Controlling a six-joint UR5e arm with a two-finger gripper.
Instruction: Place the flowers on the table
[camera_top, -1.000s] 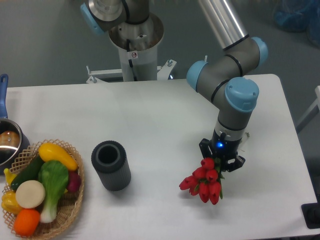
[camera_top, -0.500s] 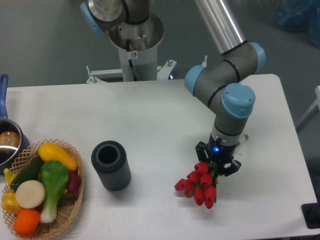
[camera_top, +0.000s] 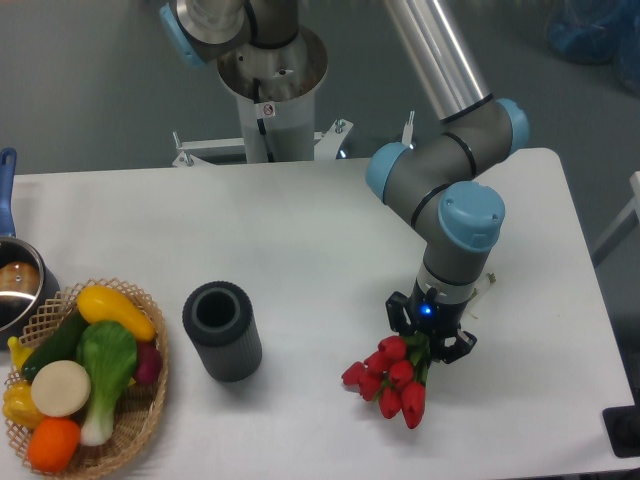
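The flowers (camera_top: 388, 382), a bunch of red tulips with green stems, hang tilted with their heads towards the front of the white table (camera_top: 300, 240). My gripper (camera_top: 428, 340) is shut on the stems, which are mostly hidden under it. The tulip heads sit low over the table at front right of centre. I cannot tell whether they touch the surface.
A dark grey ribbed cylinder vase (camera_top: 221, 329) stands upright left of the flowers. A wicker basket (camera_top: 140, 420) of vegetables sits at the front left corner. A metal pot (camera_top: 15, 285) with a blue handle is at the left edge.
My gripper has moved left and towards the front of the table with the flowers in it, and the tulip heads now sit lower in view.
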